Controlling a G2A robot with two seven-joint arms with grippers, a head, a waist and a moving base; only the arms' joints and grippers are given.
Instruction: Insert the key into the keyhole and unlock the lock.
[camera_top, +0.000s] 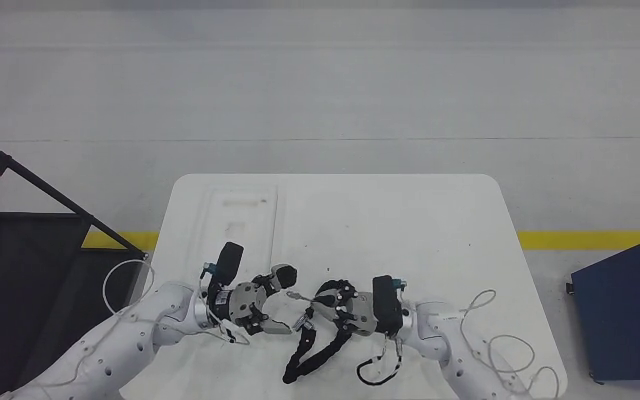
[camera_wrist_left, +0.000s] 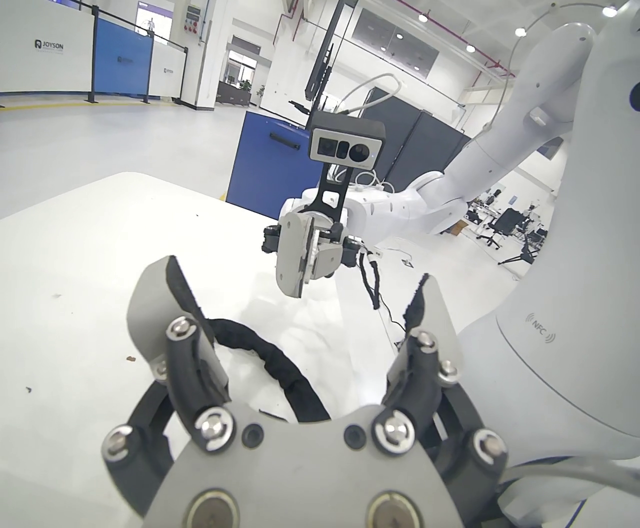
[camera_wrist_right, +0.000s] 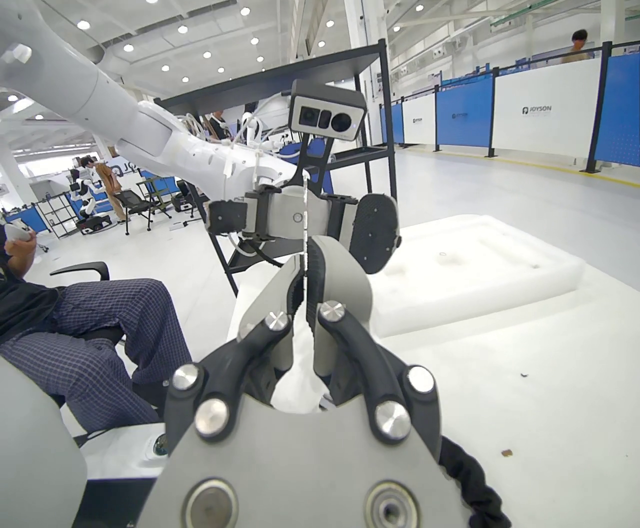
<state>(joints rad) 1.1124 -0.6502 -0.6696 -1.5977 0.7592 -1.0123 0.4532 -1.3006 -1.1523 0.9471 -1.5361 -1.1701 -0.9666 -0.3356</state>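
Note:
My right gripper (camera_top: 308, 304) (camera_wrist_right: 305, 260) is shut on a thin metal key (camera_wrist_right: 303, 235), seen edge-on rising from between its fingers. In the top view the key (camera_top: 296, 296) juts toward my left gripper (camera_top: 283, 299), which stands open near the table's front edge, one finger on each side of the key's tip without touching it. The left wrist view has my left gripper (camera_wrist_left: 298, 285) open with nothing in it, facing the shut right gripper (camera_wrist_left: 295, 257) a short way off. One black pad (camera_wrist_right: 375, 232) of the left gripper faces the right wrist camera. I cannot make out a lock.
A white foam tray (camera_top: 240, 215) (camera_wrist_right: 480, 270) lies on the white table (camera_top: 430, 230) behind the left arm. A black sleeved cable (camera_top: 315, 352) (camera_wrist_left: 272, 357) trails on the table under the grippers, and another loop (camera_top: 375, 372) sits by the right wrist.

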